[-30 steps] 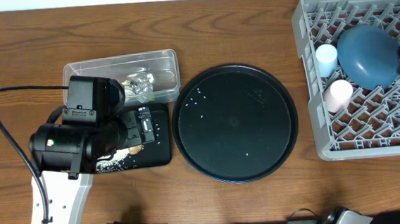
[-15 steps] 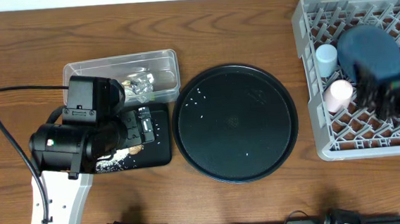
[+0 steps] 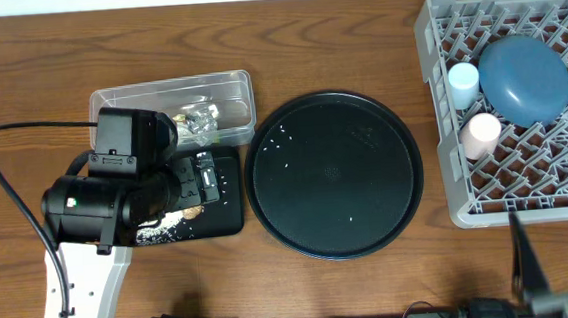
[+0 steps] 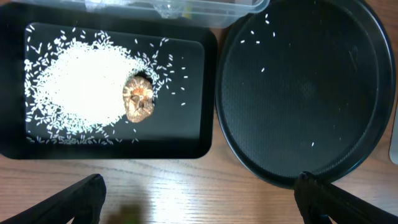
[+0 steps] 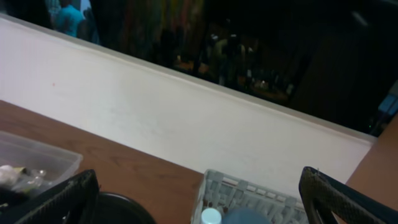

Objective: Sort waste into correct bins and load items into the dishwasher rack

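White rice and a brown food lump lie in the shallow black bin. My left gripper hangs open high above that bin's front edge, nothing between its fingers. Crumpled wrappers sit in the clear tub. The grey dishwasher rack holds a blue round dish, a light blue cup and a pinkish-white cup. My right gripper is open and empty, tilted up toward the wall, with the rack below it.
The large round black tray with a few stray rice grains lies between the bins and the rack. The left arm covers much of the black bin from above. The right arm shows only as a blur at the front right edge.
My right arm has pulled back from over the rack toward the front right edge of the table. The left arm and all objects have stayed where they were.
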Action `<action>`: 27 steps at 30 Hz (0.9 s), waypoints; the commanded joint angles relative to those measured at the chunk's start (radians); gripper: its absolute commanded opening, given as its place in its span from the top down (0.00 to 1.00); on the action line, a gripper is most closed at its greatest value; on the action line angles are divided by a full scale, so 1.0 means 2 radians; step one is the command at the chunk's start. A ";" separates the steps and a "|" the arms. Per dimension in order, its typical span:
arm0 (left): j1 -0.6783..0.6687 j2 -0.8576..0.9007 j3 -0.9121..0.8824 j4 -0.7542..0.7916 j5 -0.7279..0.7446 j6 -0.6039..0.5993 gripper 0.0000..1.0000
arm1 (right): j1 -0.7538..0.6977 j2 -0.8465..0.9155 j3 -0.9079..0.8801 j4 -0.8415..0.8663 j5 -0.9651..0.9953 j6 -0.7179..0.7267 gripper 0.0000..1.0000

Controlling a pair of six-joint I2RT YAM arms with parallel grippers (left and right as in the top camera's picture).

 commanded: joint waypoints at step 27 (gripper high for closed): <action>-0.001 0.000 0.002 -0.002 -0.006 0.001 0.02 | 0.039 -0.214 -0.300 0.169 -0.052 0.025 0.01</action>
